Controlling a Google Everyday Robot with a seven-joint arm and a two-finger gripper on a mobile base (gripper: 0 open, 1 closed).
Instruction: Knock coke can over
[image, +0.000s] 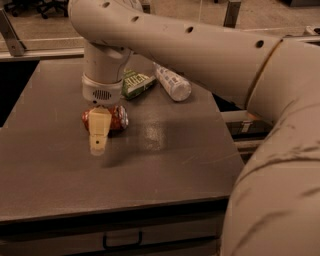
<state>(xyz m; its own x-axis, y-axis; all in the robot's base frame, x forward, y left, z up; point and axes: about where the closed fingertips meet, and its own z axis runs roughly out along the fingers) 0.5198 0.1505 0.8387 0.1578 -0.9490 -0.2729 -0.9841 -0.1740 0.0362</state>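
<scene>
The coke can (116, 118) is red and lies on its side on the dark grey table (165, 165), left of the middle. My gripper (97, 144) hangs from the wrist (102, 92) right in front of the can and hides its left part. The gripper's cream tip reaches down past the can towards the table's near side. I cannot tell whether it touches the can.
A green crinkled chip bag (136, 83) and a white plastic bottle (172, 83) lie behind the can at the back of the table. My big arm (210, 45) spans the right side of the view. A drawer handle (121, 241) shows below the table's front edge.
</scene>
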